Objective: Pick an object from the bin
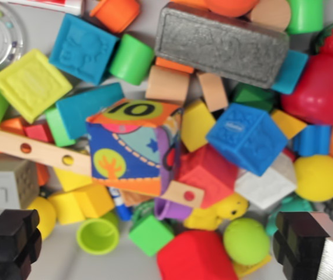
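I look straight down through my wrist camera into the bin [67,259], whose pale grey floor shows only in small patches between a dense heap of toys. My end effector [158,248] is released: its two black fingertips [11,242] stand wide apart at the lower corners of the view, one at the wrist view's left and one at the wrist view's right, with nothing between them but the pile below. I cannot tell how high I am above the toys.

Near the middle of the view lies a soft printed cube [134,146], orange and blue, with the number 10 on its upper face. A wooden strip with holes [38,151] runs from the wrist view's left edge up to this cube. Just to the right of the cube sits a red embossed block [210,172], and above that a blue embossed block [248,137], tilted. A long grey textured brick [222,44] lies across the top, resting over wooden and orange pieces. At upper left are a blue square block [85,46], a green cylinder [131,58] and a yellow-green block [32,84].

Between my fingertips, at the bottom, lie a lime cup [98,235] with its mouth upward, a small green cube [151,234], a red rounded block [196,256] and a green ball [246,240]. A yellow ball [318,178] rests at the right, beneath a big red apple-like toy [324,87].
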